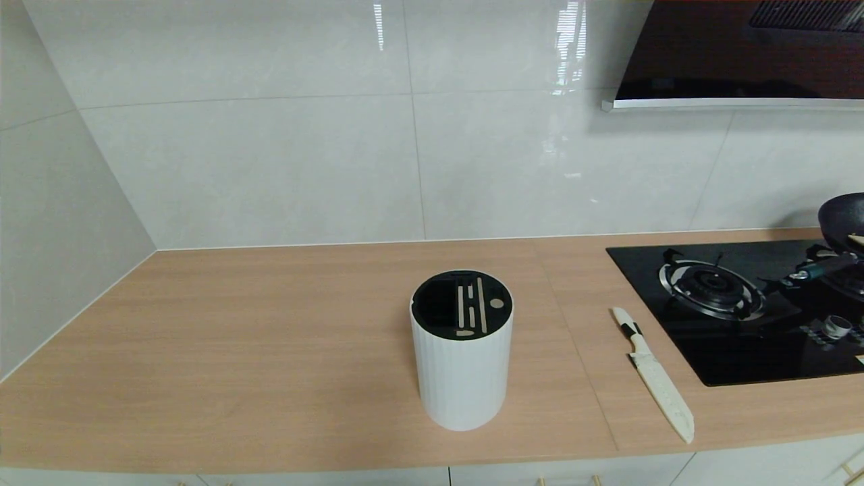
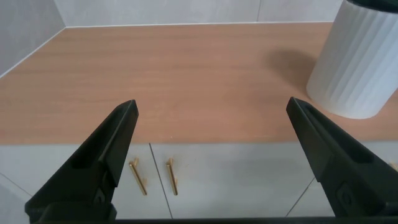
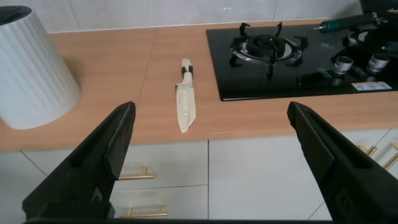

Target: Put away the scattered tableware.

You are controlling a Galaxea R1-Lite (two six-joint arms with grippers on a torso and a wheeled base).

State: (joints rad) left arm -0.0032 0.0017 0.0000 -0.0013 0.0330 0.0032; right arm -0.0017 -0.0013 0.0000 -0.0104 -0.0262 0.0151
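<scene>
A white ribbed cylindrical holder (image 1: 462,351) with a black slotted top stands near the middle of the wooden counter (image 1: 270,337). A cream speckled knife (image 1: 652,371) with a black band on its handle lies flat to the holder's right, beside the stove, its blade pointing toward the front edge. My left gripper (image 2: 211,118) is open and hangs in front of the counter edge, with the holder (image 2: 357,62) off to one side. My right gripper (image 3: 211,118) is open too, held before the counter edge, with the knife (image 3: 186,94) lying between its fingers' line of sight.
A black gas stove (image 1: 742,307) fills the counter's right end, with a dark pan (image 1: 842,223) on its far burner. A range hood (image 1: 736,54) hangs above it. Tiled walls close the back and left. Cabinet fronts with gold handles (image 2: 152,177) sit under the counter.
</scene>
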